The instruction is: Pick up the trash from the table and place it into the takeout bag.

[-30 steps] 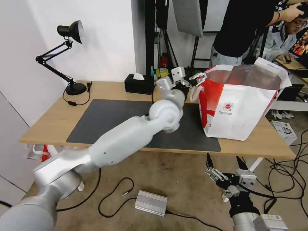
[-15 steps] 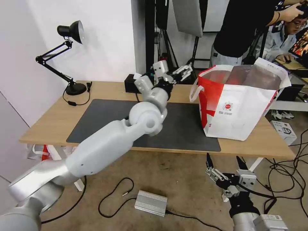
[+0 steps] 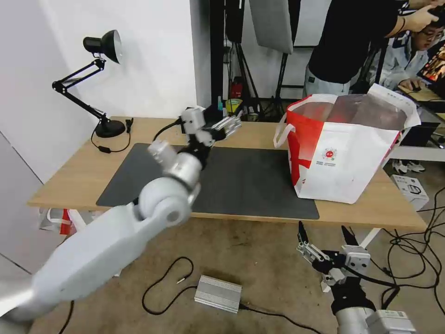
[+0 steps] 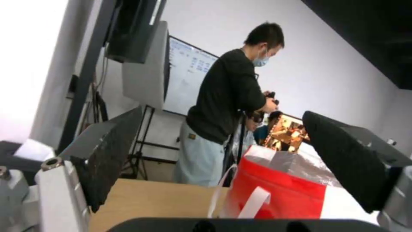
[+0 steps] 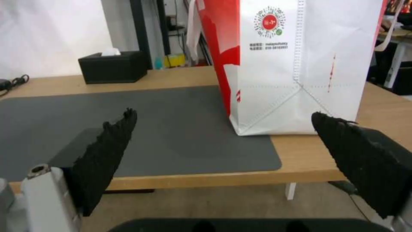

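Your left gripper (image 3: 225, 124) reaches over the tabletop (image 3: 74, 174), fingers spread, empty; the takeout bag (image 3: 345, 153) stands at its 3 o'clock.

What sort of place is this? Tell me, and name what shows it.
Probably a robotics lab or test studio: stands and tripods behind the table, loose cables on the bare floor, and a staged setup of desk lamp and takeout bag.

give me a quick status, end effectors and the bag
Left end effector open, empty, above the table's back edge, left of the takeout bag. Right end effector open, parked low before the table. Bag upright, mouth open. Nothing in the way.
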Tool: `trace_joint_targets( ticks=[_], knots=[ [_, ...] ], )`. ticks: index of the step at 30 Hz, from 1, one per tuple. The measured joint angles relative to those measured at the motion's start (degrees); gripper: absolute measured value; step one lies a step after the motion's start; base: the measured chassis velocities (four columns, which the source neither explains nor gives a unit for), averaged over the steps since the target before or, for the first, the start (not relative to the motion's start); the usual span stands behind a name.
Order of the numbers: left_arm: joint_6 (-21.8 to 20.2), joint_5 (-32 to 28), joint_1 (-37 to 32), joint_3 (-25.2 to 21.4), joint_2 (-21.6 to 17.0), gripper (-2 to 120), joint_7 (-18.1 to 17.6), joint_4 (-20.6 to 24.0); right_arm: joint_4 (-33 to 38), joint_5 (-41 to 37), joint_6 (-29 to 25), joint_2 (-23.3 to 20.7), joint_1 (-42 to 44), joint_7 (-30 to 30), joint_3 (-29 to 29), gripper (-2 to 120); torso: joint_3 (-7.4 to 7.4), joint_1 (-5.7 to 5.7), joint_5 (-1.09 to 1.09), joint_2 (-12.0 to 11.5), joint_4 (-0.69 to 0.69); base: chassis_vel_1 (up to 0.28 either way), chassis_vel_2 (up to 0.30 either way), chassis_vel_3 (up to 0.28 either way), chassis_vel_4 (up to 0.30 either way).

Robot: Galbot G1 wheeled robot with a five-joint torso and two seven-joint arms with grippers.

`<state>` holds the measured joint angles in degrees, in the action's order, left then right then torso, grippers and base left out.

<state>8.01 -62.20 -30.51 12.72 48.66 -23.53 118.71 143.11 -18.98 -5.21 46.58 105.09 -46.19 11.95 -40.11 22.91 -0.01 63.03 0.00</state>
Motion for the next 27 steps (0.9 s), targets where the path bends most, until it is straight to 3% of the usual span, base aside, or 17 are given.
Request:
trace_joint_targets(
  ticks=[9, 13, 18, 27],
  knots=[
    [0.0, 1.5, -7.9, -6.4, -2.8, 100, 1.1, 4.6, 0.0, 0.0, 0.0, 0.0, 0.0, 0.0, 0.0, 100, 0.00, 0.00, 0.00, 0.0, -0.01, 0.000, 0.000, 0.000, 0.000],
    [-0.1, 3.8, -15.2, -12.2, -4.3, 100, 2.7, 8.1, 0.0, 0.0, 0.0, 0.0, 0.0, 0.0, 0.0, 100, 0.00, 0.00, 0.00, 0.0, 0.00, 0.000, 0.000, 0.000, 0.000],
    [-0.1, 7.0, -22.9, -17.0, -4.5, 100, 3.7, 11.8, 0.0, 0.0, 0.0, 0.0, 0.0, 0.0, 0.0, 100, 0.00, 0.00, 0.00, 0.0, 0.00, 0.000, 0.000, 0.000, 0.000],
    [0.8, 14.5, -32.1, -20.4, -2.9, 100, 3.9, 14.6, 0.0, 0.0, 0.0, 0.0, 0.0, 0.0, 0.0, 100, 0.00, 0.00, 0.01, 0.0, 0.00, 0.000, 0.000, 0.000, 0.000]
  ],
)
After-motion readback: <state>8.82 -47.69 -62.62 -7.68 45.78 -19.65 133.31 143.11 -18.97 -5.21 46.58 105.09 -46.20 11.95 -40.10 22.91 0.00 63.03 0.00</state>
